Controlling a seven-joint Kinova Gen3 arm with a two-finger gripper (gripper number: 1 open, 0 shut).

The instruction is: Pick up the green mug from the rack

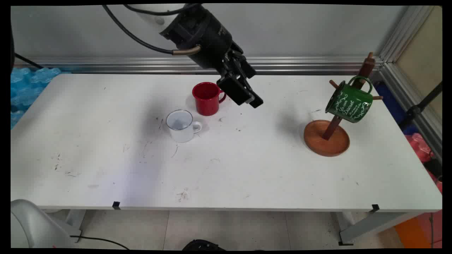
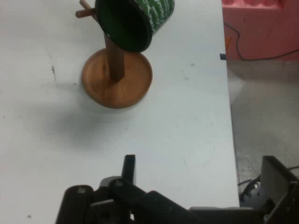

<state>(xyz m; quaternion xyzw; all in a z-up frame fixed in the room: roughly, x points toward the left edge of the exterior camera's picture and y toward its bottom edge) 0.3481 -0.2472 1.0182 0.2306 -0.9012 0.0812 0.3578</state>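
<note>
**Empty gripper spread open above the table, beside the red mug**

The black two-finger gripper (image 1: 247, 96) hangs tilted above the white table (image 1: 226, 169), touching nothing. Its fingers are spread wide apart with only bare tabletop showing between them in the hand view, so it grips nothing.

Closest to it is a red enamel mug with a side handle (image 1: 207, 98), standing upright just beside the gripper on the arm's side, its handle turned toward the fingers. A little farther off, toward the table's near edge from the red one, stands a white enamel mug (image 1: 181, 126), also upright, the two mugs near each other but apart.

Well away, ahead of the fingers, stands a brown wooden mug tree with a round dished base (image 1: 326, 137). A dark green enamel mug with white lettering (image 1: 349, 102) hangs tilted by its handle on one of the pegs, its mouth facing the gripper in the hand view.
</note>
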